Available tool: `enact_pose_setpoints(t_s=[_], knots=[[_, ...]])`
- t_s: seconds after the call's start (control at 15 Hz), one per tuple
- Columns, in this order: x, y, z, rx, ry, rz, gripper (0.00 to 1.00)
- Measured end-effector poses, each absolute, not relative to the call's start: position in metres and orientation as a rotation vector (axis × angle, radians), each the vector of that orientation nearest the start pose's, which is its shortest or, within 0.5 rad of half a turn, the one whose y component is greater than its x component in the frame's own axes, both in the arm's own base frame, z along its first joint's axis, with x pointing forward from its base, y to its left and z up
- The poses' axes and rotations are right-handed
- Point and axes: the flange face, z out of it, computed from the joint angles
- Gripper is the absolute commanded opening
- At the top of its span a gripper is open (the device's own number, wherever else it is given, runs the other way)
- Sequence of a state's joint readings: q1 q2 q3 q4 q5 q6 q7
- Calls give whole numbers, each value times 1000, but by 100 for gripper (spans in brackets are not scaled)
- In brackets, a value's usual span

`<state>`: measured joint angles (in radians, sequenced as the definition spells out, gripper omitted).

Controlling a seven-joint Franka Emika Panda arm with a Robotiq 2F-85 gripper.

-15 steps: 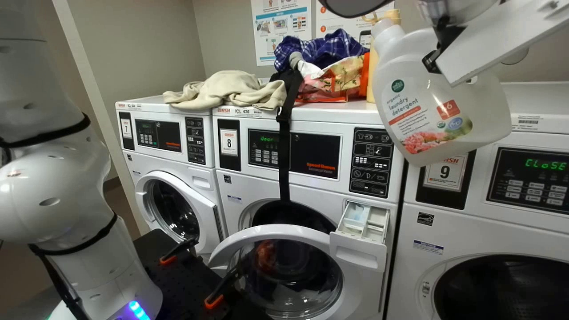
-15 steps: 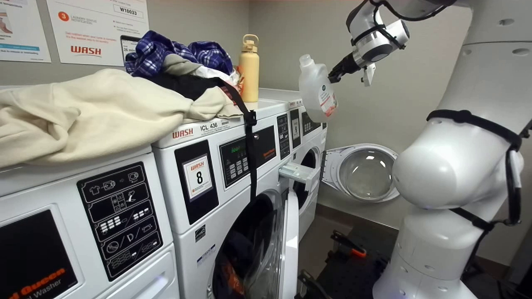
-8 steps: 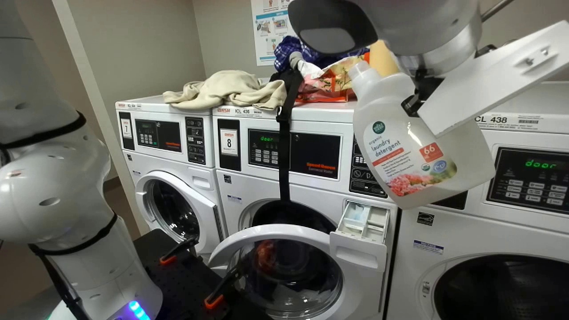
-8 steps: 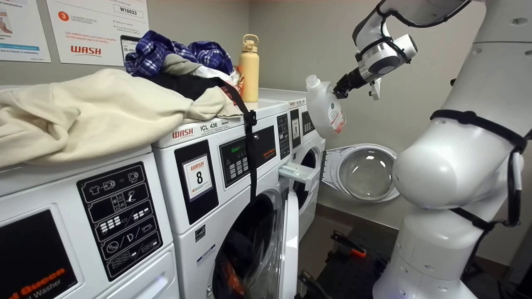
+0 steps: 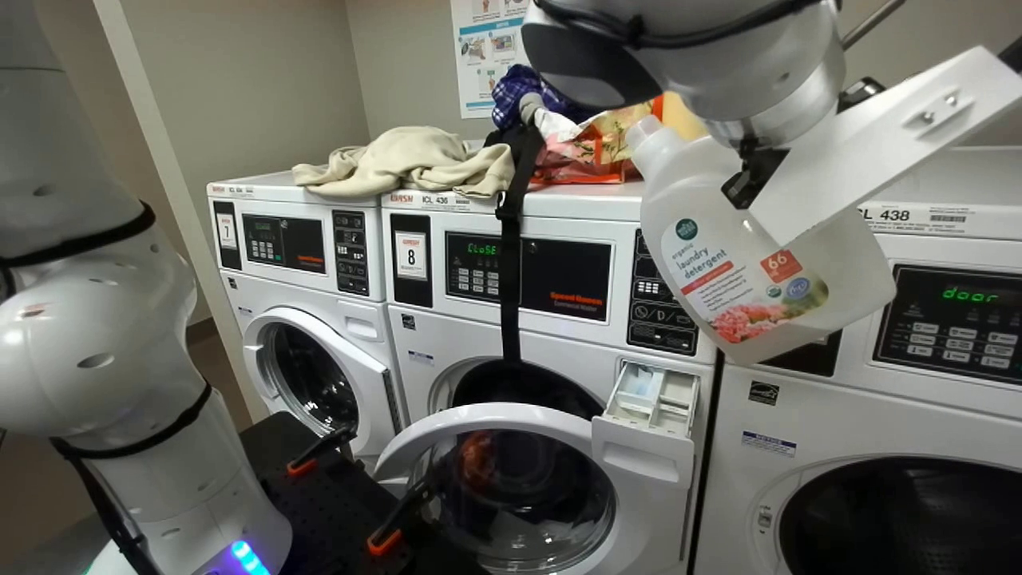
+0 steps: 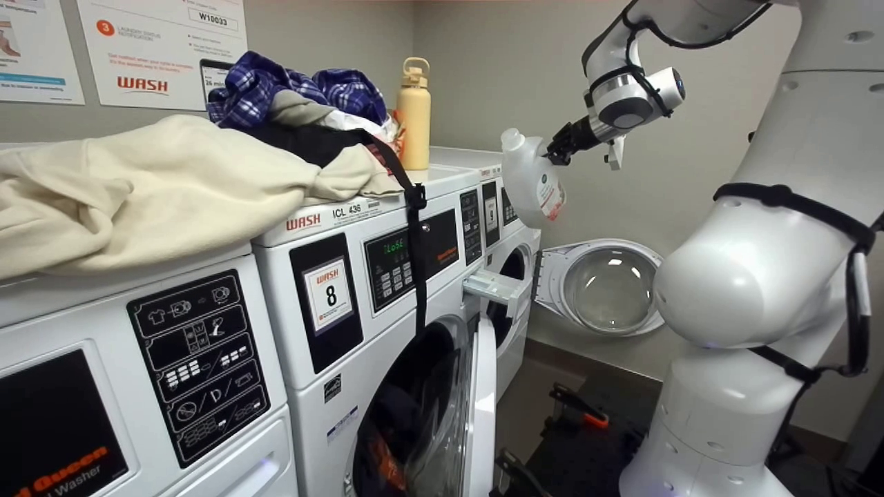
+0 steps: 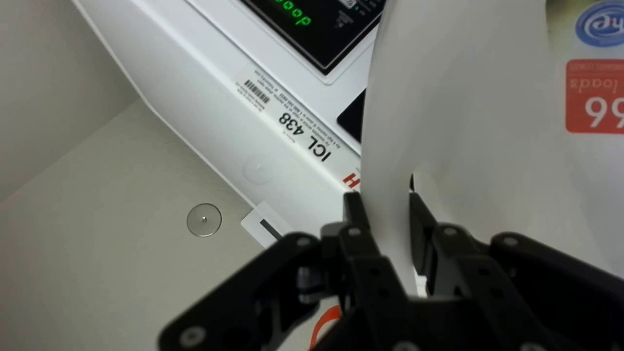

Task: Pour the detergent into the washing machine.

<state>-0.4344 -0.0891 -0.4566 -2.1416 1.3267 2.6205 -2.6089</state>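
Note:
The detergent (image 5: 758, 271) is a large white jug with a flowered label, also in an exterior view (image 6: 528, 183) and the wrist view (image 7: 487, 131). My gripper (image 7: 381, 200) is shut on its handle; it also shows in both exterior views (image 5: 752, 176) (image 6: 558, 146). The jug hangs in the air, its neck tipped toward the machine tops; I cannot tell whether a cap is on. The washing machine (image 5: 559, 339), marked 8, also shows in an exterior view (image 6: 321, 449). Its dispenser drawer (image 5: 643, 451) is pulled out, below and left of the jug. Its round door (image 5: 495, 411) stands open.
Machine 9 (image 5: 870, 415) stands behind the jug; its door (image 6: 552, 276) is open. A yellow bottle (image 6: 414, 131), a cream cloth (image 5: 407, 160) and plaid clothes (image 6: 262, 90) lie or stand on the machines. A black strap (image 5: 511, 287) hangs down machine 8. Clamps (image 5: 387, 543) stick up from the black table.
The gripper has lowered the jug from its height one second ago, moving it leftward in an exterior view; in the last half second it moved slightly. The display of machine 8 switched from "door" to "CLoSE".

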Motion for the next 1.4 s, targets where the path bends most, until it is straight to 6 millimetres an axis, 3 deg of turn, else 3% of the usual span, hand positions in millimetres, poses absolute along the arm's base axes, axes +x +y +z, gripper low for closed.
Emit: enact_pose_setpoints(t_s=[0.27,0.47,1.0,1.4], knots=[[361,-452,522,2097,805,1107,11],[385,-461,528,2071,836,1070,11],[433,-494,484,2095,970,857,11],[446,-515,462,2070,1083,708,11]])
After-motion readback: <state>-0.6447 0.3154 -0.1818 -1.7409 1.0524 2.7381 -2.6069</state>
